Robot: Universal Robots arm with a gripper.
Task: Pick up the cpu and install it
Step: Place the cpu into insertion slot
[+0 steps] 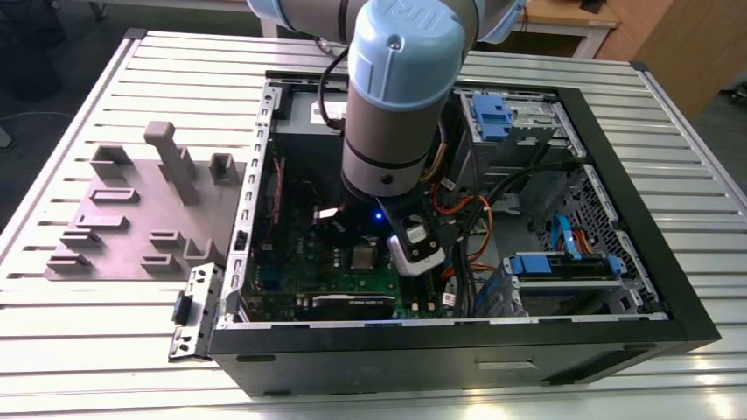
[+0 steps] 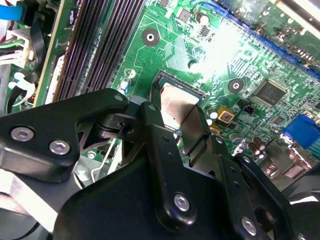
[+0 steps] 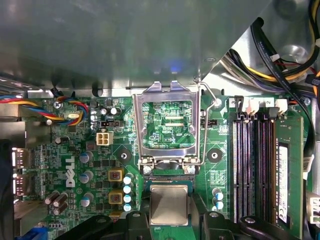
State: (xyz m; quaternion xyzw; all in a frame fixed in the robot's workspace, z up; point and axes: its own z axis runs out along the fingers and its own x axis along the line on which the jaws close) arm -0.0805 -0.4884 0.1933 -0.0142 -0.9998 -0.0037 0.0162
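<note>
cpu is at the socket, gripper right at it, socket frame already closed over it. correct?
No: the socket frame is swung open, not over the cpu; the first wrist view shows it. The cpu is at the socket, with the gripper right at it.

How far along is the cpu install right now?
Done: the cpu is already at its socket on the motherboard. In hand: the gripper straddles it there; seated or released, I cannot tell. Left: the socket frame stands open, not yet closed over the cpu.
</note>
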